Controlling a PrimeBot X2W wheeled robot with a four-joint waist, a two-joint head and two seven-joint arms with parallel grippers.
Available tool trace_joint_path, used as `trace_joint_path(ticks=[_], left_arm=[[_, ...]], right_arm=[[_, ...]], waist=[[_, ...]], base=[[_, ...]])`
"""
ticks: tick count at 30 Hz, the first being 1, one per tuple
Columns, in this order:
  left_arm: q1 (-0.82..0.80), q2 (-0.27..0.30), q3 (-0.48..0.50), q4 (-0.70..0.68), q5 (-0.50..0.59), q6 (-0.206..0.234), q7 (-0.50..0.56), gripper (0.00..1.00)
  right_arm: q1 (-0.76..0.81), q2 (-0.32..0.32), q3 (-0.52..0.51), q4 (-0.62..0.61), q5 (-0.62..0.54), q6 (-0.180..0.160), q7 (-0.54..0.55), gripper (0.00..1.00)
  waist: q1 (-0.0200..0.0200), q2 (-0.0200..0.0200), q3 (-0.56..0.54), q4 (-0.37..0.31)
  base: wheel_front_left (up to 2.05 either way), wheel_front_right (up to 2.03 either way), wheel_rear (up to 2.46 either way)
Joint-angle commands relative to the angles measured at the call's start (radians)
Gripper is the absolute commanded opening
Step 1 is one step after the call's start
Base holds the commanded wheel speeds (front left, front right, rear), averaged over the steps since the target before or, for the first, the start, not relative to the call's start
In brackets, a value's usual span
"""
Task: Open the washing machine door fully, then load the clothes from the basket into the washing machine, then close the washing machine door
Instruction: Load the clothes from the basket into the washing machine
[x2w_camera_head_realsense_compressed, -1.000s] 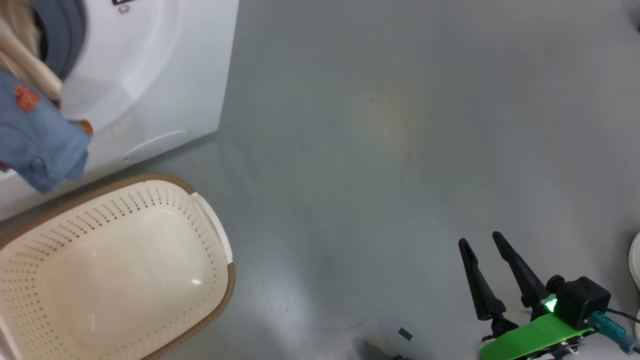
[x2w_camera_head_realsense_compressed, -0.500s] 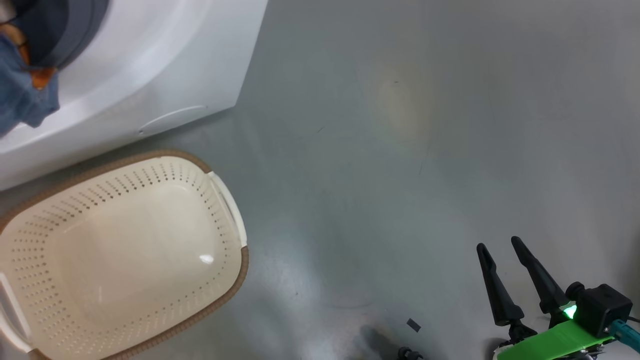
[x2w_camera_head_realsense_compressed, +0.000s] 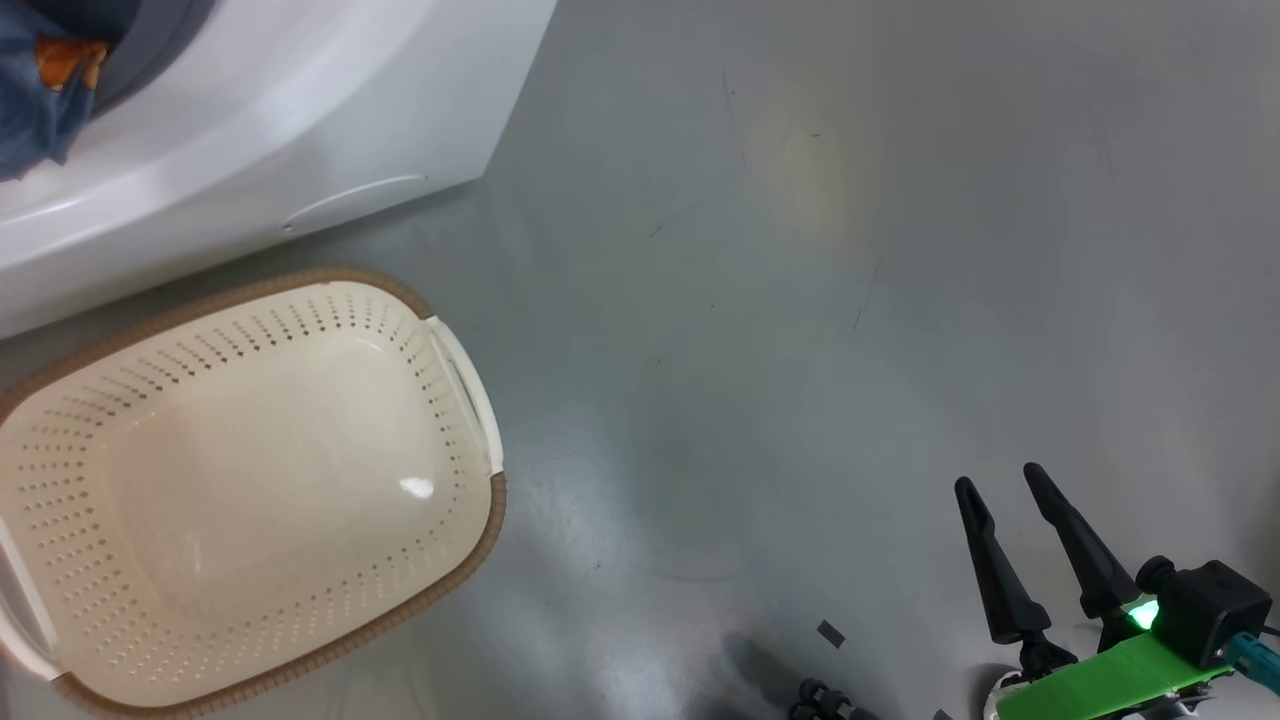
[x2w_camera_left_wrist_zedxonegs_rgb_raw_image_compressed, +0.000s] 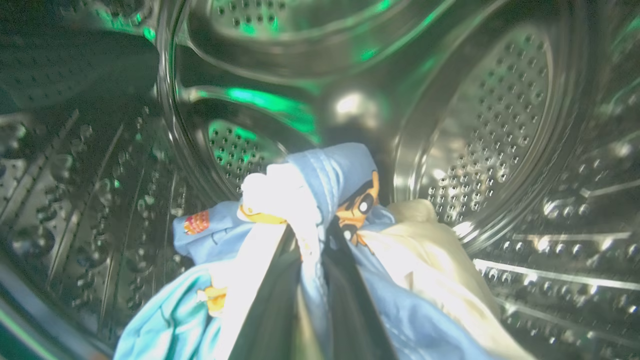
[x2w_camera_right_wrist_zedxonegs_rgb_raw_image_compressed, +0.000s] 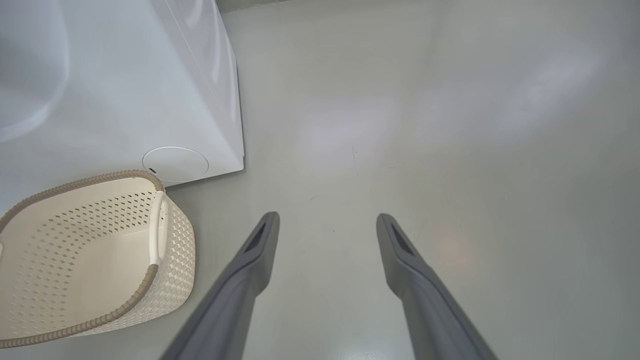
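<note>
Left wrist view reveals left tool (x2w_camera_left_wrist_zedxonegs_rgb_raw_image_compressed: 312, 235) pinching the clothes (x2w_camera_left_wrist_zedxonegs_rgb_raw_image_compressed: 345, 170) inside the drum (x2w_camera_left_wrist_zedxonegs_rgb_raw_image_compressed: 490, 125); head view, right tool (x2w_camera_head_realsense_compressed: 998, 478) spread.

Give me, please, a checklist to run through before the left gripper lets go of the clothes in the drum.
1. Clothes inside the drum: ok, the bundle sits deep between its steel walls.
2. Left gripper shut on clothes: ok.
3. All cloth past the washer mouth: cannot tell; in the head view blue cloth sits at the opening's edge.
4. Basket empty: ok, bare inside.
5. Right gripper open and apart from the basket: ok, over bare floor.
6. Door fully open: cannot tell.
</note>
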Motion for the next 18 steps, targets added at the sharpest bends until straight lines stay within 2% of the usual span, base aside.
trace_joint_path(ticks=[1,9,10,12,13,18], left_arm=[[-0.027,0.041,0.006,0.007,0.000,-0.009,-0.003,0.00],[-0.104,0.039,-0.029,0.228,0.003,-0.044,0.014,0.00],[-0.112,0.036,-0.033,0.249,0.002,-0.046,0.017,0.05],[-0.130,0.028,-0.042,0.294,0.002,-0.052,0.034,0.56],[-0.139,0.024,-0.047,0.310,0.004,-0.051,0.036,1.00],[-0.168,0.004,-0.062,0.395,0.005,-0.040,0.055,1.00]], right_arm=[[0.011,-0.029,0.019,-0.016,0.003,0.002,-0.005,1.00],[0.017,-0.036,0.026,-0.009,0.004,0.002,-0.005,1.00],[0.018,-0.037,0.028,-0.008,0.004,0.002,-0.005,1.00],[0.020,-0.039,0.031,-0.007,0.004,0.002,-0.005,1.00],[0.021,-0.040,0.034,-0.006,0.005,0.002,-0.005,1.00],[0.021,-0.044,0.044,-0.004,0.004,0.002,-0.005,1.00]], waist=[[0.0000,0.0000,-0.003,0.000],[0.0000,0.0000,-0.019,0.003],[0.0000,0.0000,-0.021,0.004],[0.0000,0.0000,-0.026,0.007],[0.0000,0.0000,-0.028,0.008],[0.0000,0.0000,-0.043,0.012]], base=[[0.00,0.00,0.00],[0.00,0.00,0.00],[0.00,0.00,0.00],[0.00,0.00,0.00],[0.00,0.00,0.00],[0.00,0.00,0.00]])
